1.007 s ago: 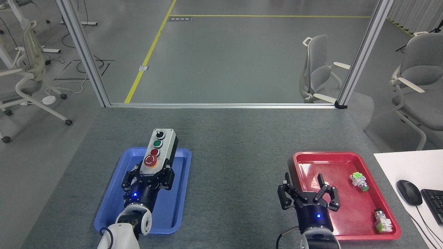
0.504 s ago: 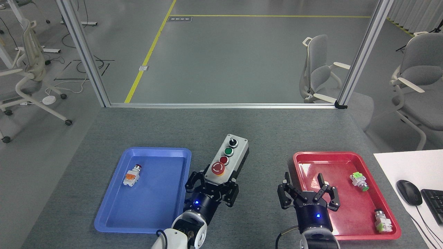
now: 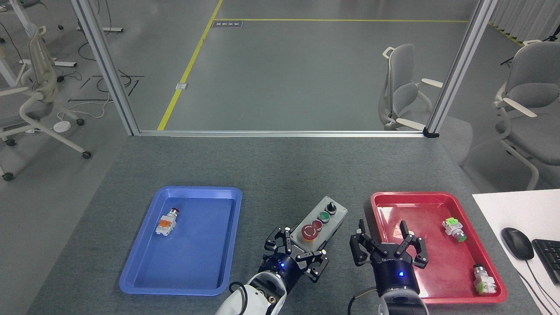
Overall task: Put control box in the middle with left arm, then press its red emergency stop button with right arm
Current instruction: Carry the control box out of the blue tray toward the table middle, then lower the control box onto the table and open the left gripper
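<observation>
Left tool [image 3: 296,255]: fingers closed around the near end of the control box [image 3: 318,224], grasping it.
Control box: tilted, between the blue tray [image 3: 140,262] and red tray [image 3: 442,199], over the bare table [image 3: 284,175].
Red emergency stop button [image 3: 310,232]: nearest the left tool, untouched.
Right tool [image 3: 387,245]: fingers spread, holding nothing, over the red tray's left edge.
</observation>
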Motion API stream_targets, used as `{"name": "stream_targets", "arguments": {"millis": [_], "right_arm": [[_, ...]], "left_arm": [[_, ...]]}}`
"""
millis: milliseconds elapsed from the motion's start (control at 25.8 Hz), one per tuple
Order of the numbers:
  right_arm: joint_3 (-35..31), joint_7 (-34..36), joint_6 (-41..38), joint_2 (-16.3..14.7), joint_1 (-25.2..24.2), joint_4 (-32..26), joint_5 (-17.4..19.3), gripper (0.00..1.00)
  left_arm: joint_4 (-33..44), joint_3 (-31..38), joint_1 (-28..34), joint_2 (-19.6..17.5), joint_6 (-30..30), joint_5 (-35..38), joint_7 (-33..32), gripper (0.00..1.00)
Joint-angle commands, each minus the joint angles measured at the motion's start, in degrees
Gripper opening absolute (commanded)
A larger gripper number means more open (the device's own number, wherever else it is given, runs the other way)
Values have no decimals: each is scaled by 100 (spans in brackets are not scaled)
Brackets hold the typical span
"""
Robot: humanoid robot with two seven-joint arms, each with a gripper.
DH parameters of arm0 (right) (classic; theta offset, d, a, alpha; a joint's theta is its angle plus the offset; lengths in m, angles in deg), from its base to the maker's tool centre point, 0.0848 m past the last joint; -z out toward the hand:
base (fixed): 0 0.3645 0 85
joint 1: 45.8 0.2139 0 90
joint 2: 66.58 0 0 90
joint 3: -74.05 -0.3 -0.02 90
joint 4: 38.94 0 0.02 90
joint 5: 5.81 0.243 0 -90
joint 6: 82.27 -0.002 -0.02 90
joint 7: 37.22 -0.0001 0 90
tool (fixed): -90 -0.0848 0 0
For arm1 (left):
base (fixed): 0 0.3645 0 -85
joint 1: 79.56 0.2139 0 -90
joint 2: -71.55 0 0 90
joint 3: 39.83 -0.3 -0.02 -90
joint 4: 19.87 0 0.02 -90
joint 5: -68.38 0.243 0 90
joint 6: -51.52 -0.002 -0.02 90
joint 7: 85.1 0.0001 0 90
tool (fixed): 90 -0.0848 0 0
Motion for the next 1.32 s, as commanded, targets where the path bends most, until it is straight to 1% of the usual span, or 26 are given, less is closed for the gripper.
{"name": "stream_targets", "arguments": {"millis": [0,271,310,349,387,465,504,542,658,736,775,813,852,1123,1201,1278], "right_arm": [[0,0,-7,58,0,25,0,98],[0,0,-7,58,0,43,0,98],[0,0,-16,58,0,34,0,98],[0,0,-16,58,0,34,0,98],[0,0,-16,58,0,34,0,98],[0,0,-16,58,0,43,0,98],[0,0,-16,58,0,43,0,98],[9,0,-16,58,0,43,0,98],[9,0,-16,58,0,43,0,98],[0,0,-16,58,0,52,-9,98],[0,0,-7,58,0,69,-9,98],[0,0,-16,58,0,104,-18,98],[0,0,-7,49,0,113,-9,98],[0,-9,28,14,0,113,-9,98],[0,-9,28,14,0,113,-9,98],[0,-9,37,23,0,113,-9,98]], "left_arm": [[-151,-242,-25,2,18,-34,-2,0],[-151,-392,-34,2,18,-34,-2,0],[-151,-409,-34,2,18,-34,-2,5],[-151,-436,-34,2,-8,-34,-2,17],[-151,-444,-34,2,-34,-34,-10,25],[-151,-444,-34,2,-52,-34,-2,32],[-160,-453,-34,2,-61,-34,-10,42],[-160,-453,-34,2,-70,-34,-10,49],[-222,-444,-34,-7,-78,-43,-10,65],[-230,-444,-34,-7,-78,-52,-10,81],[-230,-444,-34,-7,-113,-52,-2,87],[-230,-444,-34,-7,-175,-52,-2,89],[-222,-444,-34,-7,-219,-52,-2,90],[-142,-427,-8,-16,-236,-43,16,98],[-19,-400,71,-42,-219,-43,16,98],[314,-392,159,-139,-175,-43,7,98]]}}
